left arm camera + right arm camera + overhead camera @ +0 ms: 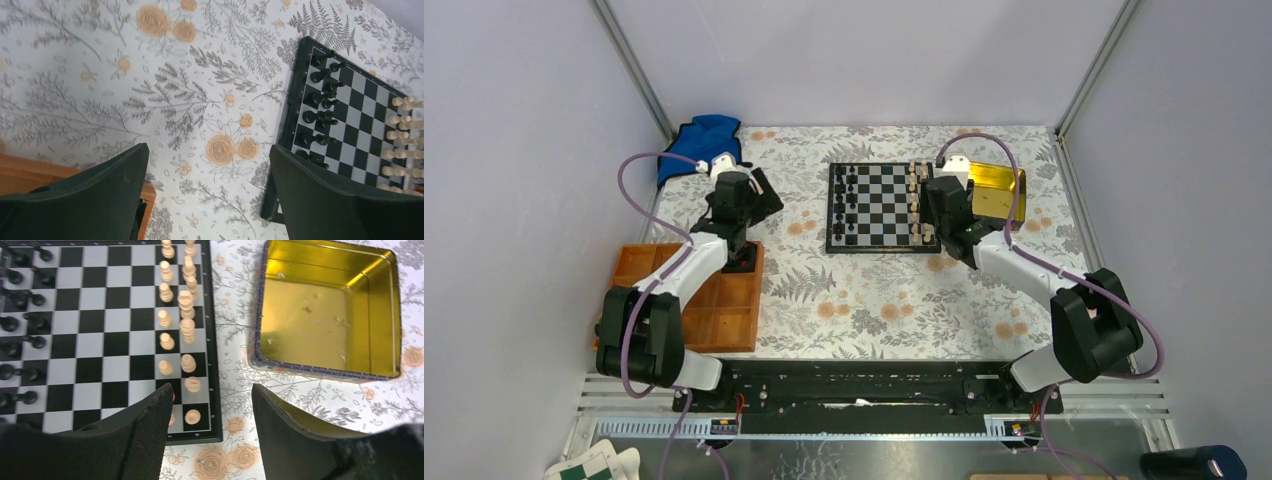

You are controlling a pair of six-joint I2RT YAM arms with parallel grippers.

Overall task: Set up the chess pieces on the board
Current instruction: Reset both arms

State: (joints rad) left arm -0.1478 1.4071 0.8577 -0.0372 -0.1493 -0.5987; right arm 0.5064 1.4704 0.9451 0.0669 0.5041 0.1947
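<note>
Two files of pale pieces (185, 305) run near-to-far along the right edge of the board (884, 207), just beyond the right tool (211, 390), released and empty over the near-right corner; left tool (209, 149), also released, hangs left of the black pieces (320, 100); right arm's nearer.

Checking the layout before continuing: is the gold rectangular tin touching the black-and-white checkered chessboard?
Apart. The right wrist view shows a strip of floral tablecloth between the gold tin and the checkered chessboard.

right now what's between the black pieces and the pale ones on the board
Only bare squares of the board separate the black pieces from the pale pieces, clearest in the right wrist view.
</note>
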